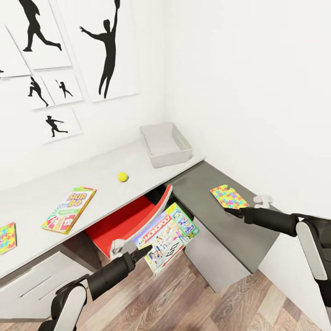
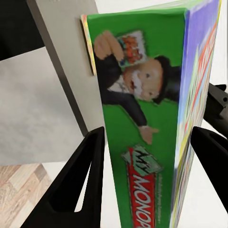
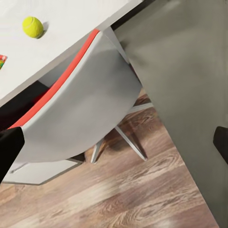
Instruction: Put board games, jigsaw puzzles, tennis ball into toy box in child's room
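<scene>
One game (image 1: 168, 235) hangs edge-pinched in my left pincer (image 1: 120, 248) over the floor, beside the chair (image 1: 138, 216); it could swing into the table (image 1: 115, 193) on the way to the box (image 1: 165, 145). My right pincer (image 1: 236, 212), spread in its wrist view, is held up clear of the puzzle (image 1: 228, 196).

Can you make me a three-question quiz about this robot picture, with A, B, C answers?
1. Where is the tennis ball?
A. on the table
B. in the toy box
C. on the floor

2. How many jigsaw puzzles can you see in the head view?
A. one
B. two
C. four

3. What is the left gripper doing?
A. hanging open
B. squeezing the ball
C. holding the Monopoly box

Answers:
1 A, the ball sits on the light desk top.
2 B, one puzzle on the dark wing, one at the desk's left end.
3 C, its fingers clamp the box's edge.
</scene>
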### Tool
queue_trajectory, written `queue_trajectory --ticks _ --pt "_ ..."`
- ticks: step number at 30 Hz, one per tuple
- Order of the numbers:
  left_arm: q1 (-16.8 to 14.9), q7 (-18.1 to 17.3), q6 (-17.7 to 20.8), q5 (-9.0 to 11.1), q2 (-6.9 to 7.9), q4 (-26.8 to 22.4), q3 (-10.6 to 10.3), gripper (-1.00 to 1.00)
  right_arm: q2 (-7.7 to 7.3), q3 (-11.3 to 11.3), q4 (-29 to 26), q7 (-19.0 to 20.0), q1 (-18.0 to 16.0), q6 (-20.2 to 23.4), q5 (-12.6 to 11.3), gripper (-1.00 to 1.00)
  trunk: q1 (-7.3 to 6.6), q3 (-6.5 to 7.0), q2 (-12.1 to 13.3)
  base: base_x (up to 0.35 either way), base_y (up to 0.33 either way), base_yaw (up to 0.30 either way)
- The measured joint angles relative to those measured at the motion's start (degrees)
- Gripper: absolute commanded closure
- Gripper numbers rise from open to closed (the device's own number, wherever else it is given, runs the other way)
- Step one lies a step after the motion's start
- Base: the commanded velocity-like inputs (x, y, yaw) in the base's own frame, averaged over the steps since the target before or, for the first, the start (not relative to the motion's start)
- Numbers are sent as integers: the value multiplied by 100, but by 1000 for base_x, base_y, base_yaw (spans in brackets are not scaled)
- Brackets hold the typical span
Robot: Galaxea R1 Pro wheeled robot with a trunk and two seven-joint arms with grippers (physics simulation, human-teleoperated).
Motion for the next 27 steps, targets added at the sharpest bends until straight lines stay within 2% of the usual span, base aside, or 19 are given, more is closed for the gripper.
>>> queue_trajectory --ticks 27 --pt "0 -6 -17 10 -3 27 -17 100 -11 -4 -5 16 36 0 0 -100 0 258 0 0 0 0"
